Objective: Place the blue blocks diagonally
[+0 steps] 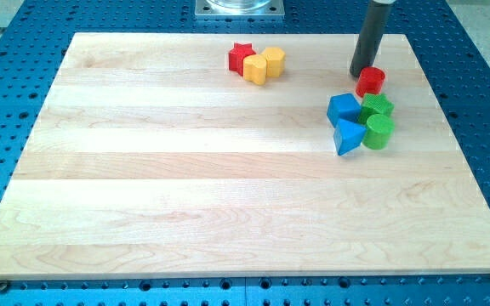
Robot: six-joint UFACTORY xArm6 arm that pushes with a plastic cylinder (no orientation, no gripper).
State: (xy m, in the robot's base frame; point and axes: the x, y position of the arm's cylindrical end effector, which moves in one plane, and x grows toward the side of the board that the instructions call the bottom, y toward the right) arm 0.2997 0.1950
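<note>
Blue blocks (pixel 345 122) sit below my upright tip (pixel 362 73), which touches the red cylinder (pixel 371 81)

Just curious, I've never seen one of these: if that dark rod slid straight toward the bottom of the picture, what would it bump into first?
Most likely the red cylinder: my tip sits right at its upper-left edge, possibly touching already. Beyond it lie the green star block and blue cube. Depth is hard to judge here.

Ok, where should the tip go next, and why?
Probably swing my tip round to the view's left of the blue cube. It now sits above the red cylinder, and the blue triangular block lies almost straight below the cube, not diagonal.
</note>
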